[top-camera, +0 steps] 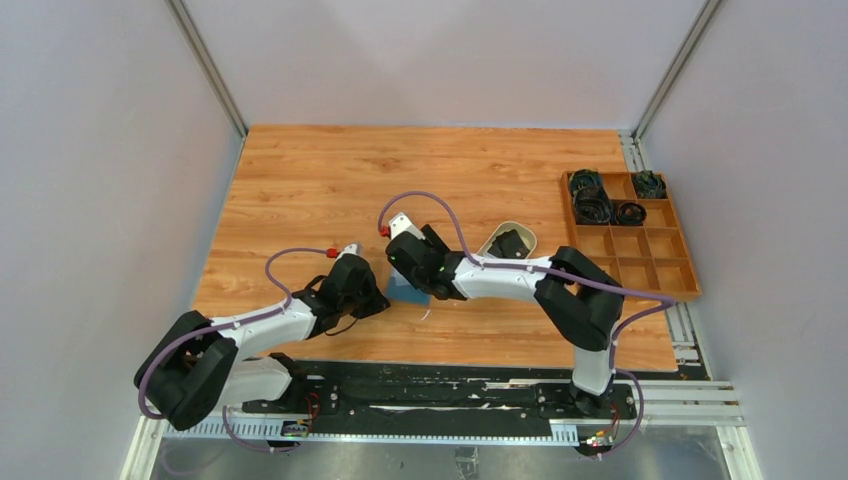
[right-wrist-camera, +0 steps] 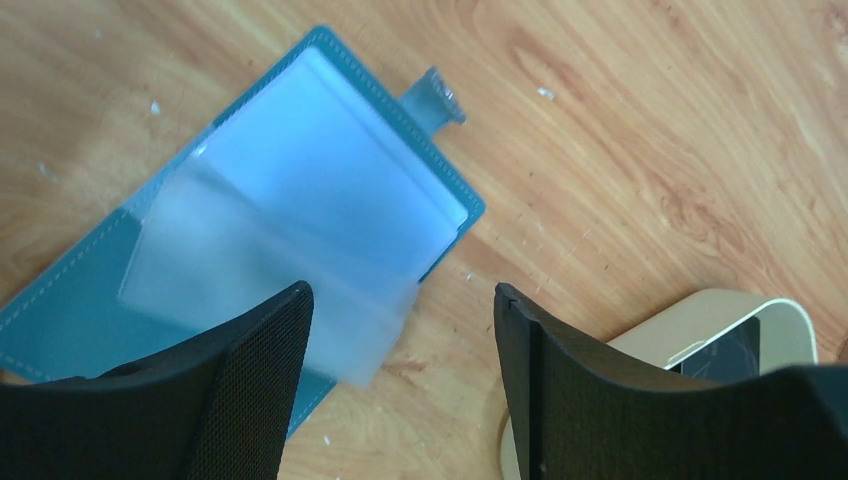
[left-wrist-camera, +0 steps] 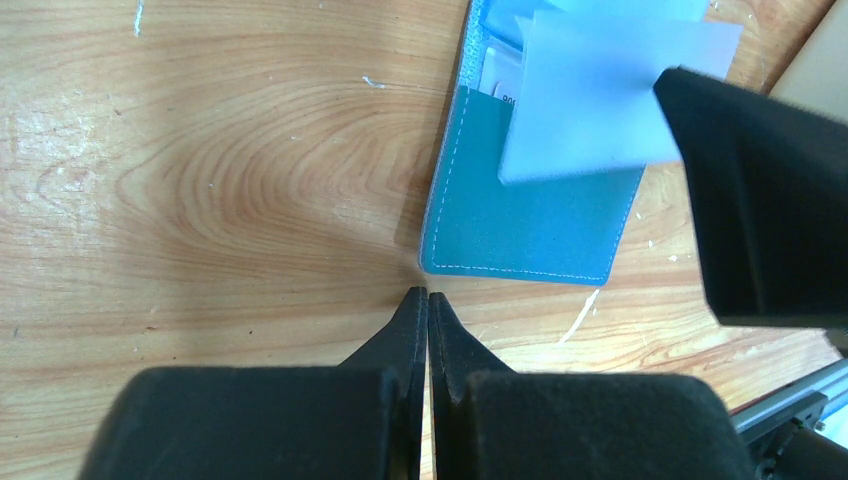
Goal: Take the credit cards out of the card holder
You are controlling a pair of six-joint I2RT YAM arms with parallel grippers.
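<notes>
The holder lies open just below center in the top view, with a whitish card askew across it, one corner past its edge. Over it the right gripper hangs with fingers spread wide, nothing pinched. The left gripper is squeezed together on nothing, tips just beside the holder's corner.

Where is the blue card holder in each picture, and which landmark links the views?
Top external: card holder just below centre.
Left wrist: upper right of centre, lying open.
Right wrist: left half, open, snap tab at the top.
Shared landmark: beige tray, right of it from above, lower right in the right wrist view; probably the beige corner top right in the left wrist view.
</notes>
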